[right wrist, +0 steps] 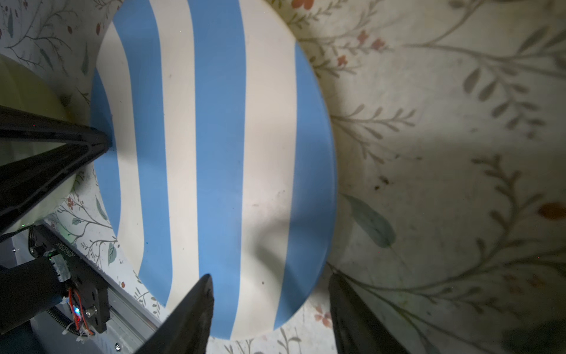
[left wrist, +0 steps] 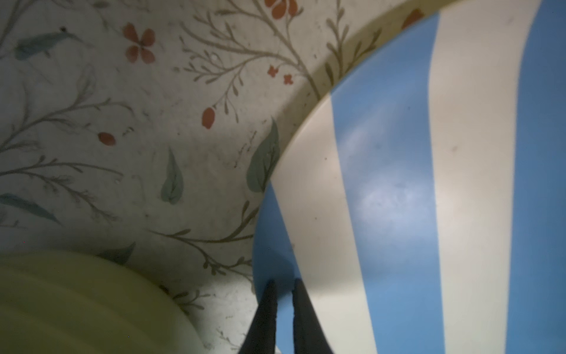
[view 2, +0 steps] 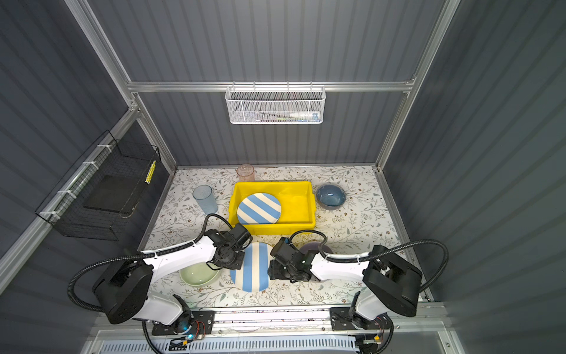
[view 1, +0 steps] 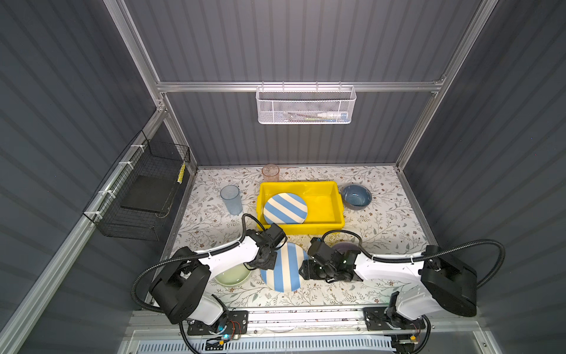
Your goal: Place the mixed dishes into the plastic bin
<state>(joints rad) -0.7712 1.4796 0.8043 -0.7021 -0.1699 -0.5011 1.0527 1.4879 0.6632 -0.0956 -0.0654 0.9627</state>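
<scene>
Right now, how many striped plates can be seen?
2. One plate lies in the yellow bin; the other plate, nearer the front, has its edge in the left gripper. Arms may hide others.

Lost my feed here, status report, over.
Status: left gripper shut on near striped plate's rim; right gripper open, straddling opposite rim. Plate outside yellow bin; green bowl close beside left gripper.

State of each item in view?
Blue-white striped round plate on table: rim pinched.
Left hand: shut on that plate.
Right hand: open, straddling its other edge.
Yellow rectangular plastic bin: holds a second striped plate.
Pale green bowl: upright on table.
Blue bowl: upright beside bin.
Lilac bowl: mostly hidden.
Blue translucent tumbler: upright.
Pink translucent tumbler: upright.
</scene>
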